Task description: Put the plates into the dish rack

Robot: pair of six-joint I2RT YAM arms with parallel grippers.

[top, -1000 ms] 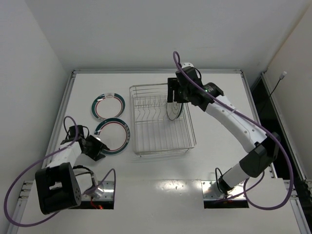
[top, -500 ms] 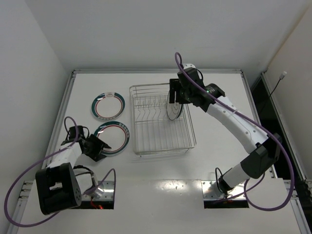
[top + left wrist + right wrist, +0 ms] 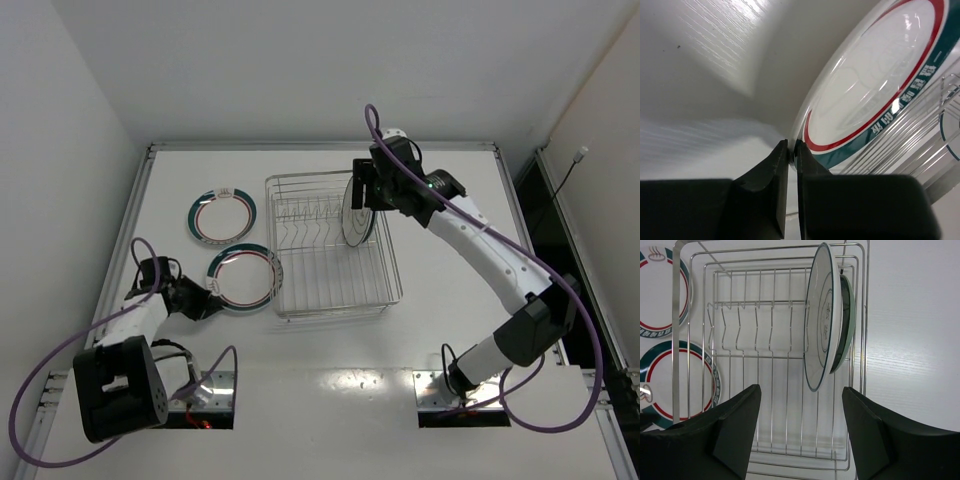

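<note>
My left gripper (image 3: 207, 300) is shut on the near-left rim of a white plate with teal-and-red bands (image 3: 241, 278), which lies just left of the dish rack (image 3: 330, 292). The left wrist view shows the fingertips (image 3: 792, 147) pinching that plate (image 3: 875, 90), which is tilted. A second banded plate (image 3: 222, 217) lies flat farther back. A white plate with black centre marks (image 3: 821, 315) and a dark teal plate (image 3: 847, 325) stand upright at the rack's right end (image 3: 357, 215). My right gripper (image 3: 362, 190) hangs open and empty above them (image 3: 801, 387).
The rack's row of upright tines (image 3: 747, 325) left of the standing plates holds nothing. White walls enclose the table on the left, back and right. Purple cables loop from both arms near the table's front edge (image 3: 60, 360).
My left gripper has closed on the near banded plate's rim, and the plate has slid slightly right towards the rack. My right gripper is still above the standing plates.
</note>
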